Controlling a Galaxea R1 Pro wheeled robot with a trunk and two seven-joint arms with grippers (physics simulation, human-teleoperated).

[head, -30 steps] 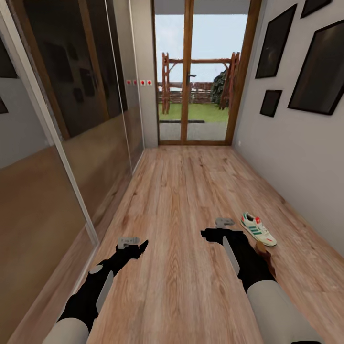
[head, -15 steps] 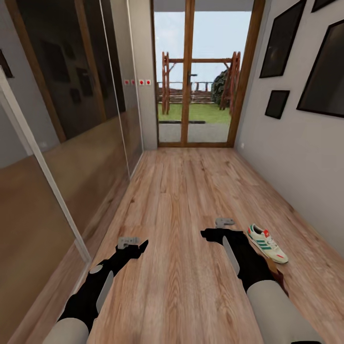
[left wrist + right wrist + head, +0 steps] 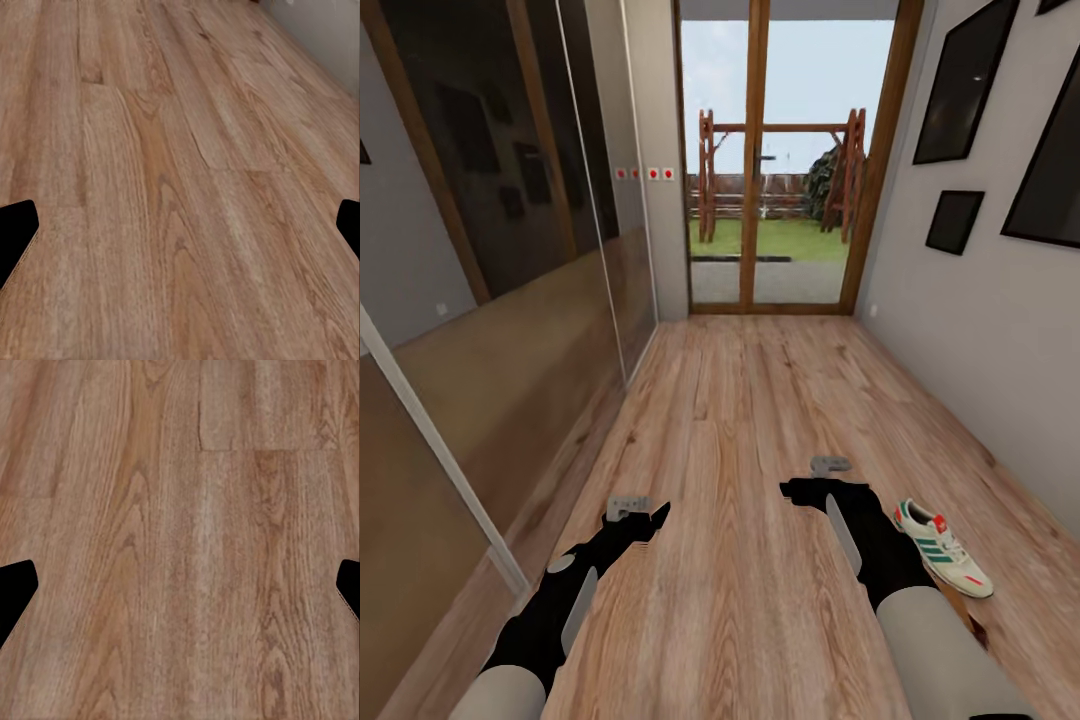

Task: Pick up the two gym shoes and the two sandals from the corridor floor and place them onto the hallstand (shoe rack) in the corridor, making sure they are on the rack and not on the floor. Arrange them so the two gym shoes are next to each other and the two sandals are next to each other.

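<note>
Two wide-open, empty hands, left [image 3: 657, 518] and right [image 3: 792, 490], gym shoe [image 3: 942, 547] beside right arm.

A narrow corridor is stretching ahead over a light wood-plank floor [image 3: 740, 420]. Daylight is coming through a wood-framed glass door [image 3: 785, 160] at the far end. Mirrored sliding panels [image 3: 490, 250] are lining one pale wall, and dark picture frames [image 3: 960, 85] are hanging on the other.
</note>
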